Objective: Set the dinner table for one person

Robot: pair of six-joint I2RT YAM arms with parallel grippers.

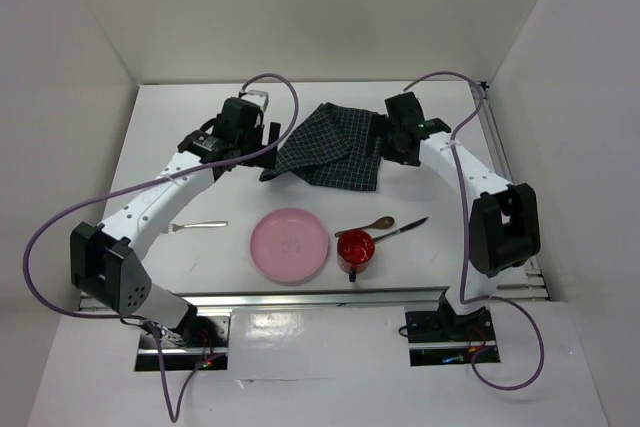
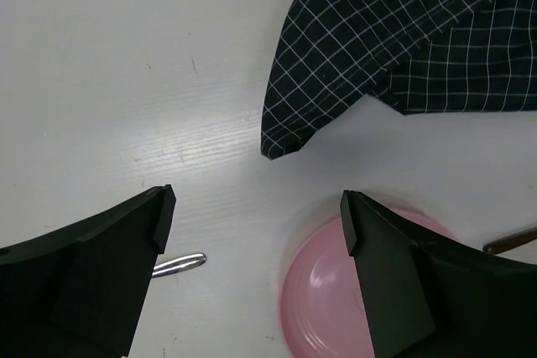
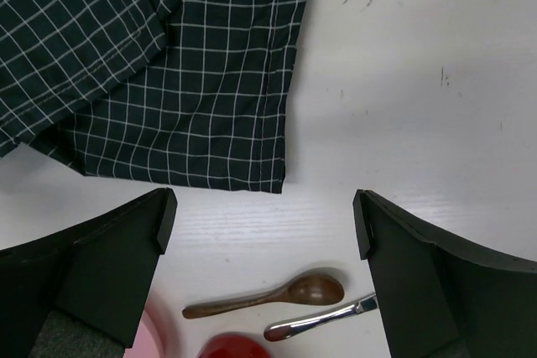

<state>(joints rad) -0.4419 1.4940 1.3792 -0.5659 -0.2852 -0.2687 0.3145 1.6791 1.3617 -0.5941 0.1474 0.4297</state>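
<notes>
The white dinner table (image 1: 170, 117) fills the scene, with a rumpled checked cloth (image 1: 330, 147) at its far middle and a pink plate (image 1: 290, 245) near centre. The left gripper (image 2: 252, 215) gapes wide by the cloth's left corner. The right gripper (image 3: 260, 220) gapes wide at its right edge. Both are empty.

Your left arm (image 1: 150, 207) rises from its base at the near left, elbow bent at the left edge, forearm stretched far and toward the centre. Your left gripper (image 1: 265, 137) points downward with its jaws wide apart, and both black fingers (image 2: 101, 266) hold nothing. Your right arm (image 1: 480, 182) stands up from the near right base, elbow high on the right, forearm angled far and left. Your right gripper (image 1: 392, 152) also faces down, jaws spread wide and holding nothing. The two grippers hang well apart, level with each other at the far middle.
</notes>
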